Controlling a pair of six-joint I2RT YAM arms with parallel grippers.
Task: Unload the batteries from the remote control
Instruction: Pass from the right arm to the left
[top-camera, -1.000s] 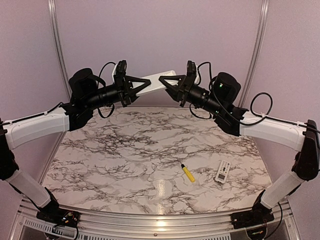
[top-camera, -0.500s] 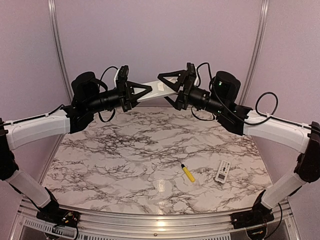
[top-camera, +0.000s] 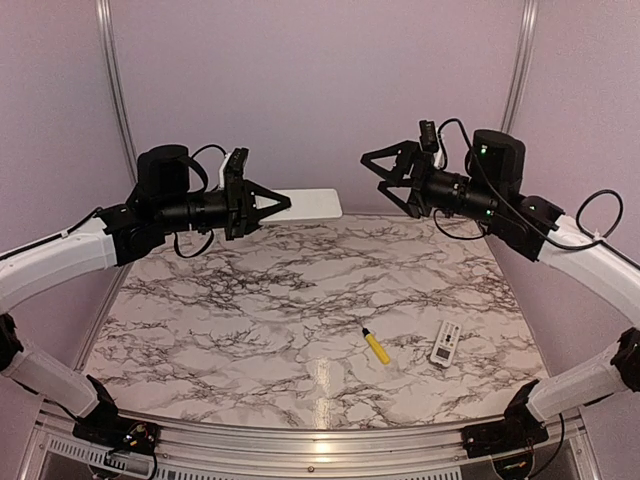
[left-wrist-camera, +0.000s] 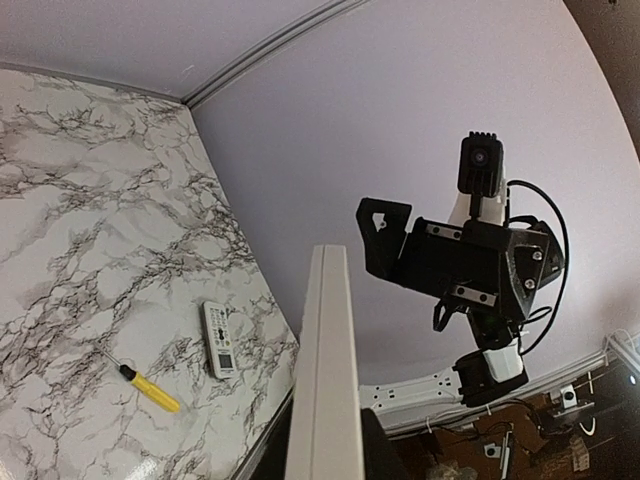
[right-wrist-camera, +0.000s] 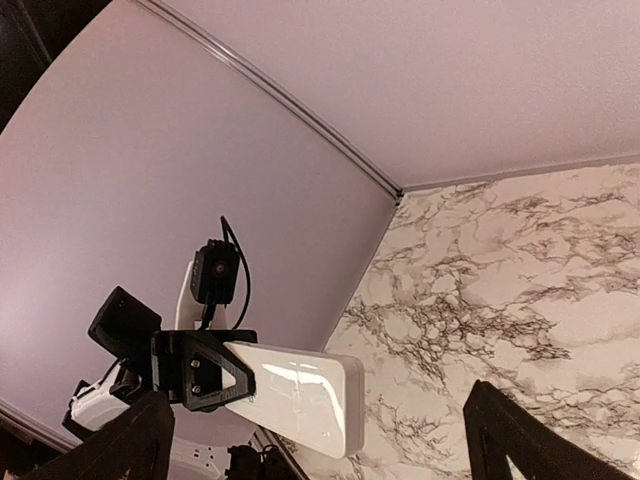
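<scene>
Top external view: a yellow screwdriver (top-camera: 376, 346) lies on the marble table (top-camera: 250, 330), a small white keypad (top-camera: 445, 343) just right of it. Beyond and above the screwdriver, the left gripper (top-camera: 283, 203) clamps the flat white slab (top-camera: 312, 204) — the right gripper (top-camera: 372, 176) hangs apart from it, jaws spread wide.

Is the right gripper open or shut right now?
Open: the right gripper shows its jaws spread wide, nothing between them, clear of the white slab in the left gripper.

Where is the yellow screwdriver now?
In the top view, the yellow screwdriver lies on the marble table, right of centre, just left of the small white keypad device.
</scene>
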